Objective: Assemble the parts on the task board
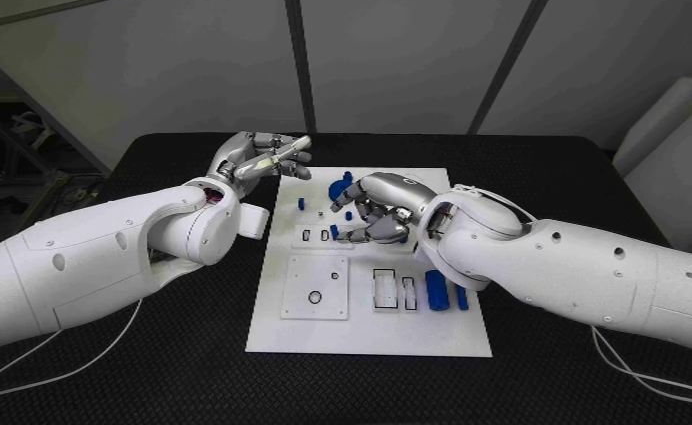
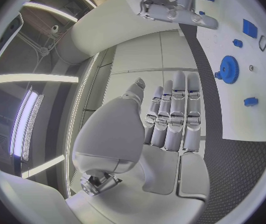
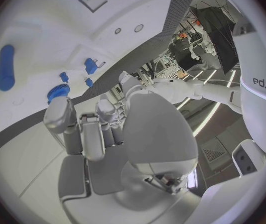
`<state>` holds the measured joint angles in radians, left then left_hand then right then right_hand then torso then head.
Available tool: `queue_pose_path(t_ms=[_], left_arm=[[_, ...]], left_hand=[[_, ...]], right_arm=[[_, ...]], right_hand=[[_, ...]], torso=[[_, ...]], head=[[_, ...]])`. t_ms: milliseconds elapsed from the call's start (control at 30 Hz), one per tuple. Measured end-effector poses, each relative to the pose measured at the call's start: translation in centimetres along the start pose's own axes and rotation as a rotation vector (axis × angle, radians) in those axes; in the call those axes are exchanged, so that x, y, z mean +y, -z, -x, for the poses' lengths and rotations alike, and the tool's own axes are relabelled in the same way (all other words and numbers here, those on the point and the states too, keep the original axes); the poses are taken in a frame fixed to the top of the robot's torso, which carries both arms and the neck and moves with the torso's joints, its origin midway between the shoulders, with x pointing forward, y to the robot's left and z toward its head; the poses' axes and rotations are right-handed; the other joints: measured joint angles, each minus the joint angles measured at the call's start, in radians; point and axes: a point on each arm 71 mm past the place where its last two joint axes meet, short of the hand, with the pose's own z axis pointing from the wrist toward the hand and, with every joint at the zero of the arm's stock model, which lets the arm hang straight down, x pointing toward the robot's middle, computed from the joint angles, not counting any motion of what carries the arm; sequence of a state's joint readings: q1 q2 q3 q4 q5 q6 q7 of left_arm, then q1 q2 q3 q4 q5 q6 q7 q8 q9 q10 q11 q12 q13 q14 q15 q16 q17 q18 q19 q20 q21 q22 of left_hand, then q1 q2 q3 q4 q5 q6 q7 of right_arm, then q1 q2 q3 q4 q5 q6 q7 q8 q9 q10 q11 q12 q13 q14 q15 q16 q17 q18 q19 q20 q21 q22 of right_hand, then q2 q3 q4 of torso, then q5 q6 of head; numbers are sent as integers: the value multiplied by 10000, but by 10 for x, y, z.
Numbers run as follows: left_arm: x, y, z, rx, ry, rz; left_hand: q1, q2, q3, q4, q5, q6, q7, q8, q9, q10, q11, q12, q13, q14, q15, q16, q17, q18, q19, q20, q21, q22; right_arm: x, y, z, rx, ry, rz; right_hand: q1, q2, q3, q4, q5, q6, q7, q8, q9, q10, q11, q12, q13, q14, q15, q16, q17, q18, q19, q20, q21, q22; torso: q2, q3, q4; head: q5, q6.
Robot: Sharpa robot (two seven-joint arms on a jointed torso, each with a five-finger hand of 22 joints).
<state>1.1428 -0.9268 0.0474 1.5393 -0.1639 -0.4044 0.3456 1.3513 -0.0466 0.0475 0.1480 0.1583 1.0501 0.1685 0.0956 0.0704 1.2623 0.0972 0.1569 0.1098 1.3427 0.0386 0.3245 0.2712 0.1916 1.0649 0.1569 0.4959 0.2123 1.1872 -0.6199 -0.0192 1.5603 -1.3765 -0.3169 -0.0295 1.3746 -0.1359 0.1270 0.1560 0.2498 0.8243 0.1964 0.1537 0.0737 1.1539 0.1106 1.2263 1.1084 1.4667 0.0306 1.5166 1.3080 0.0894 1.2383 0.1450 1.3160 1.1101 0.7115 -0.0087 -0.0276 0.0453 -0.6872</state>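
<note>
The white task board (image 1: pixel 368 335) lies mid-table. A blue gear (image 1: pixel 342 190) stands at its far end, seen also as the gear (image 2: pixel 229 68) and gear (image 3: pixel 58 91). Two long blue parts (image 1: pixel 436 288) lie by the board's right edge. My right hand (image 1: pixel 378 207) hovers well above the board's middle with fingers bent downward; nothing shows in its grasp (image 3: pixel 102 134). My left hand (image 1: pixel 260 157) is raised off the board's far left corner, its fingers (image 2: pixel 173 114) straight and empty.
A square white inset plate (image 1: pixel 316 287) with a black ring (image 1: pixel 315 297) sits on the board's near left. Rectangular slots (image 1: pixel 385 288) lie beside it. A small blue peg (image 1: pixel 302 203) stands near the left edge. Black table (image 1: pixel 144 365) surrounds the board.
</note>
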Motion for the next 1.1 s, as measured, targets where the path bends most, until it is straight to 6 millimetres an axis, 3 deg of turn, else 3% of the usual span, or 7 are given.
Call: queue_pose_path(t_ms=[133, 333, 433, 667, 733, 800, 1100], left_arm=[[5, -1, 7, 100, -735, 547], [6, -7, 8, 896, -2383, 1714], [6, -10, 3, 1480, -3426, 2389], [2, -24, -14, 2564, -5715, 3685], [1, -29, -20, 2835, -6401, 4026], [1, -34, -24, 3011, -6955, 4292], [6, -49, -45, 3731, -8979, 5066]], left_hand=[[-337, -85, -327, 321, 0, 299, -303, 362, 113, 611, -366, 989, 651, 752, -394, 2203, 1427, 0, 815, -433, 1143, 682], [-1012, 87, -1171, 1090, 0, 162, -525, 1260, 546, -83, -616, 3728, 2801, 1021, -621, 9040, 8193, -19, 1442, -800, 4168, 3404], [-1188, 249, -1507, 1366, 0, -101, -681, 1929, 902, -649, -710, 5343, 4028, 1211, -744, 10642, 10073, -704, 2231, -915, 5843, 5603], [-1141, 545, -1918, 1391, 0, -373, -881, 3323, 1783, -316, -913, 8381, 6921, 1235, -915, 11085, 10369, -712, 3350, -1104, 7540, 8200], [-1197, 602, -2015, 1398, 0, -348, -906, 3622, 1999, -12, -988, 9052, 7682, 1211, -990, 11085, 10369, -1271, 3562, -1139, 7906, 8784], [-1296, 701, -2142, 1386, -53, -386, -1009, 3906, 2239, 202, -1053, 9561, 8262, 1245, -1032, 11085, 10369, -1251, 3688, -1198, 8203, 9243], [-1451, 850, -2507, 1401, -158, -578, -1145, 4595, 2985, 373, -1133, 10245, 9132, 1245, -1104, 11084, 10368, -1250, 3734, -1244, 8501, 9734]], right_arm=[[-7, 13, 23, -548, -664, 127], [-31, 35, 59, -1411, -1807, -364], [-45, 45, 73, -1841, -2436, -725], [-76, 58, 91, -2671, -3656, -1583], [-81, 59, 93, -2840, -3939, -1736], [-84, 59, 94, -2944, -4132, -1815], [-91, 59, 97, -3164, -4577, -1955]], right_hand=[[119, 120, -31, 31, 85, 25, -25, 170, 1, -323, -53, -304, -406, 0, 0, -222, 0, 55, -375, -21, -368, -536], [206, 207, -120, 66, 199, 348, -169, 517, 36, -1005, -164, -1122, -1463, -26, -26, -1090, -441, 469, -1580, -120, -1595, -2271], [322, 323, -120, 66, 291, 646, -290, 667, 36, -1623, -270, -2392, -2872, -765, -173, -2562, -2391, 902, -3025, -188, -3198, -4274], [560, 191, 259, 202, 343, 1077, -393, 569, -56, -1383, -330, -5410, -5557, -2744, -162, -7436, -6776, 899, -3810, -109, -5384, -5777], [592, 159, 398, 279, 343, 1246, -375, 498, -56, -1113, -299, -6175, -6241, -2952, -62, -8331, -7152, 898, -3936, -54, -5945, -6112], [611, 139, 482, 363, 343, 1337, -310, 423, -56, -1005, -242, -6776, -6765, -3123, 10, -9028, -7419, 898, -4026, 37, -6365, -6367], [648, -9, 724, 500, 343, 1526, -194, 73, -55, -508, -69, -8443, -8411, -2863, 201, -11382, -8229, 898, -3824, 299, -7726, -7258]], torso=[[-90, 9, -12], [-251, 17, -19], [-336, 21, -25], [-507, 21, -28], [-553, 22, -26], [-586, 22, -19], [-643, 32, -7]], head=[[53, -17], [103, -85], [118, -131], [148, -240], [156, -277], [165, -304], [196, -375]])
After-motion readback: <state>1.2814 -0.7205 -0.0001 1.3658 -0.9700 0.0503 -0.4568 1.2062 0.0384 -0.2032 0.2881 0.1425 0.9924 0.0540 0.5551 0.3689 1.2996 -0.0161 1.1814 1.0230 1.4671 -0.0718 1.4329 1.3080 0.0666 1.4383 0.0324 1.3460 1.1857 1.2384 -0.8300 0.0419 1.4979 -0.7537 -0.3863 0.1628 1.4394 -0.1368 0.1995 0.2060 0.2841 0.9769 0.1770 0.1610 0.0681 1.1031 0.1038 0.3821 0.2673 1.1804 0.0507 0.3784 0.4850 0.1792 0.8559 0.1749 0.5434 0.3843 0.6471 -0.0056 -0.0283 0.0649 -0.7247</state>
